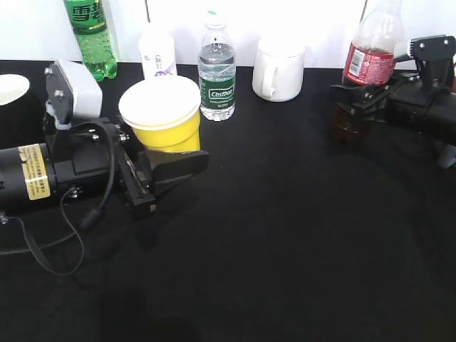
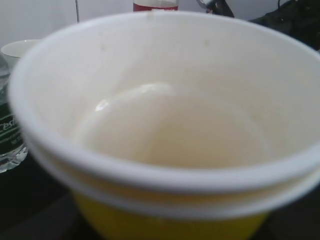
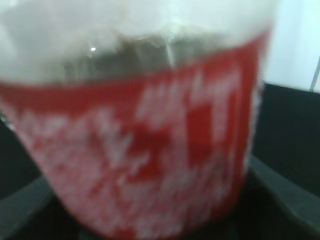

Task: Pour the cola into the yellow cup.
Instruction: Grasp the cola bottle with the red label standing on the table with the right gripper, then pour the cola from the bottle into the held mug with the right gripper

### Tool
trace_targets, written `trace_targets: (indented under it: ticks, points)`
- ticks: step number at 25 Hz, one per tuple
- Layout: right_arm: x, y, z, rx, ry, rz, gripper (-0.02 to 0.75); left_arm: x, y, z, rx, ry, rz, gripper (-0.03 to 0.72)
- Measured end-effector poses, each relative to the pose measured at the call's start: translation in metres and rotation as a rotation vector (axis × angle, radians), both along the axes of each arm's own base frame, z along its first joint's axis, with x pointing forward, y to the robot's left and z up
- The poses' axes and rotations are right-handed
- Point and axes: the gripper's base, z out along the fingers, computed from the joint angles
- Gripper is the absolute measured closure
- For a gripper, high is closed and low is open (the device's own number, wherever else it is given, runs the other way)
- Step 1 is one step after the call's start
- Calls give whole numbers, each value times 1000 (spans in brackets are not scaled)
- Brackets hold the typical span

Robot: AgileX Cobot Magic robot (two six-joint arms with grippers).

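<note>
The yellow cup (image 1: 168,128), with a white rim and white inside, is held upright in the air over the left of the black table. My left gripper (image 1: 162,168) is shut on its lower part. In the left wrist view the cup (image 2: 165,125) fills the frame, looks empty, and hides the jaws. The cola (image 1: 370,63), a clear bottle with a red label and dark liquid, stands upright at the far right. My right gripper (image 1: 356,105) is shut on it below the label. The red label (image 3: 150,155) fills the right wrist view, with a dark finger showing at each lower corner.
Along the back edge stand a green soda bottle (image 1: 91,35), a small white bottle (image 1: 157,51), a water bottle with a green label (image 1: 216,71) and a white mug (image 1: 279,70). A white rim (image 1: 11,87) shows at the far left.
</note>
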Motion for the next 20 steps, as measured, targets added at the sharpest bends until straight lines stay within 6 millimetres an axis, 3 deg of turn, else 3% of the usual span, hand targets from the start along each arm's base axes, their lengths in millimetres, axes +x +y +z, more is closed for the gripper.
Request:
trace_targets:
  ticks: [2, 4, 12, 16, 19, 20]
  points:
    - [0, 1, -1, 4, -8, 15, 169, 0, 0, 0, 0, 0, 0, 244]
    - [0, 1, -2, 3, -7, 19, 267, 0, 0, 0, 0, 0, 0, 244]
    - [-2, 4, 2, -11, -23, 52, 269, 0, 0, 0, 1, 0, -1, 244]
    - [-20, 11, 60, -126, -195, 190, 269, -3, -6, 1, 9, -13, -41, 244]
    - [-45, 18, 97, -256, -321, 340, 272, -6, -28, 11, 5, -40, -101, 244]
    - [-52, 19, 107, -280, -347, 368, 313, -5, -35, 16, -1, -42, -112, 244]
